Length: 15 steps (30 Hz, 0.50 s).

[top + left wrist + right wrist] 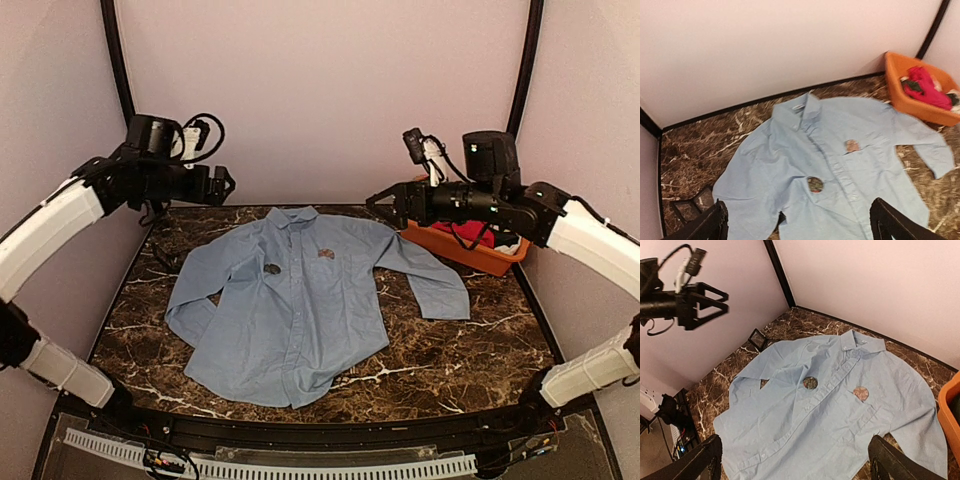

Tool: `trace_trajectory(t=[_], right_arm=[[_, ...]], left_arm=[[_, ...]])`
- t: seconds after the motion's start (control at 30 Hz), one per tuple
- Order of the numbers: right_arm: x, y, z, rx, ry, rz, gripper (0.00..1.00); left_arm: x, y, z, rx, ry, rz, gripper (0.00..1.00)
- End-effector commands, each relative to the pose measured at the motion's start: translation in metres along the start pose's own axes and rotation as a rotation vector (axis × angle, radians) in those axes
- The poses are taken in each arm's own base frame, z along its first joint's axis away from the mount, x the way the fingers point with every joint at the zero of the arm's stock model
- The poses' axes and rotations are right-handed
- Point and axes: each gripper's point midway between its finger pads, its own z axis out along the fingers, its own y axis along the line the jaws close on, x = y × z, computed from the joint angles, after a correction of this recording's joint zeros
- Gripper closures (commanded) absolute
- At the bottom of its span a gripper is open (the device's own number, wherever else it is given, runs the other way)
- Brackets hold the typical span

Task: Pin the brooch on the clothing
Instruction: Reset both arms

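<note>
The light blue shirt lies flat, front up, on the marble table, collar towards the back wall. The brooch, a small dark round disc, sits on the shirt's chest just left of the button placket; it also shows in the left wrist view and the right wrist view. A second, pinkish-brown round disc sits on the other chest side at the pocket. My left gripper is open and empty, high above the table's back left. My right gripper is open and empty, high above the back right.
An orange bin holding a red garment stands at the back right, beside the shirt's sleeve. A small black frame-like object lies on the table left of the shirt. Pale walls close in the back and sides.
</note>
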Motion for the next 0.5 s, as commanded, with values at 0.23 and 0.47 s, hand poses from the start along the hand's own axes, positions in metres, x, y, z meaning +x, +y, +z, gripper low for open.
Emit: trace_trajectory(t=[0.23, 0.47], right_arm=[[0.044, 0.022, -0.071, -0.081, -0.084, -0.019, 0.02], [0.057, 0.029, -0.089, -0.124, -0.150, -0.068, 0.01]], left_arm=[[0.140, -0.010, -0.087, 0.224, -0.016, 0.047, 0.01], [0.160, -0.004, -0.098, 0.219, -0.084, 0.106, 0.01]])
